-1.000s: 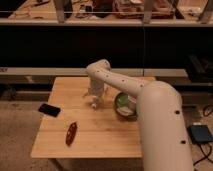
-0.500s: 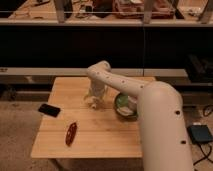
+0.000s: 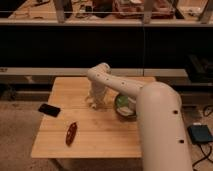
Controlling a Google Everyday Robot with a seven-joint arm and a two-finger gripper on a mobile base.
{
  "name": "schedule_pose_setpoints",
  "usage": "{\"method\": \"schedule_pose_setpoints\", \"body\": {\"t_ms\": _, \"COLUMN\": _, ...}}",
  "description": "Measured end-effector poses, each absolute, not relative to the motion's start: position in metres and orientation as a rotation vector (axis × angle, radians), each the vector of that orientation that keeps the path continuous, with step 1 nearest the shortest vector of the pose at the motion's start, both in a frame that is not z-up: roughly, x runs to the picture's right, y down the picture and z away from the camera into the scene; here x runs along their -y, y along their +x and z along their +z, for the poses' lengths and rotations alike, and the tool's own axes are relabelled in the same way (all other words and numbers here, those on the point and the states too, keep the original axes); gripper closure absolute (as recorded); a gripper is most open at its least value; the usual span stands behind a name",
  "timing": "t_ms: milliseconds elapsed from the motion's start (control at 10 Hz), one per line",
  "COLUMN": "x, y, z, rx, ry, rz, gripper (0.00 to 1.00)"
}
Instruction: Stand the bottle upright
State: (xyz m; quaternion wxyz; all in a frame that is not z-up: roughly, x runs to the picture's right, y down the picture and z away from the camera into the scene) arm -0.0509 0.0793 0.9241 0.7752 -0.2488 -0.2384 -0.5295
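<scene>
High view behind arm (image 3: 155, 115), claw (image 3: 95, 103) over table (image 3: 102, 137)

On surface (image 3: 102, 142): gripper (image 3: 94, 103) at middle, bowl (image 3: 125, 107) just beside at 3 o'clock, phone (image 3: 49, 109) at 9, slim object (image 3: 71, 134) at 7.

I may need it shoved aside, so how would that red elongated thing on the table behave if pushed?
The red object lies flat and looks small, so probably light. Its long tapered shape would likely pivot if pushed off-centre, and might roll sideways. The end effector is down at the middle of the table, beside the bowl, away from it.
</scene>
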Motion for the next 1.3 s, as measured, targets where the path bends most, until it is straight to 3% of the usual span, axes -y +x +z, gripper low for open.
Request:
{"method": "schedule_pose_setpoints", "body": {"t_ms": 100, "x": -0.079, "y": -0.051, "z": 0.926, "rx": 0.510, "ry": -0.540, "rz": -1.146, "gripper": 0.25}}
{"method": "schedule_pose_setpoints", "body": {"t_ms": 400, "x": -0.077, "y": -0.053, "z": 0.933, "rx": 0.488, "ry": -0.545, "rz": -1.149, "gripper": 0.55}}
{"method": "schedule_pose_setpoints", "body": {"t_ms": 600, "x": -0.074, "y": -0.056, "z": 0.936, "rx": 0.481, "ry": -0.543, "rz": -1.150, "gripper": 0.65}}
{"method": "schedule_pose_setpoints", "body": {"t_ms": 1300, "x": -0.070, "y": -0.069, "z": 0.920, "rx": 0.514, "ry": -0.508, "rz": -1.171, "gripper": 0.65}}
